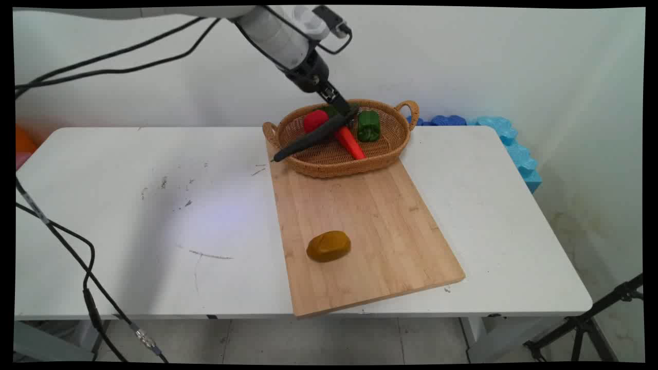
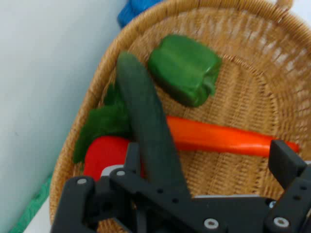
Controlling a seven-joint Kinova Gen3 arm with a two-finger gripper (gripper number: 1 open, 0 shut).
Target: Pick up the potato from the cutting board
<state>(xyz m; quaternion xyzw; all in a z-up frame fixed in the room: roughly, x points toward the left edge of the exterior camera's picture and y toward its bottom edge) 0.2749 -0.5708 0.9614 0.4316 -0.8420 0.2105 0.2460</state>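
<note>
Cucumber (image 1: 313, 137) looked stiff, smooth, long; our hand (image 1: 343, 107) was clamped at one end over the basket (image 1: 334, 164), so we judged it might swing

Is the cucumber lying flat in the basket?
No. The cucumber is tilted, one end at the gripper, the other poking over the basket rim.
</note>
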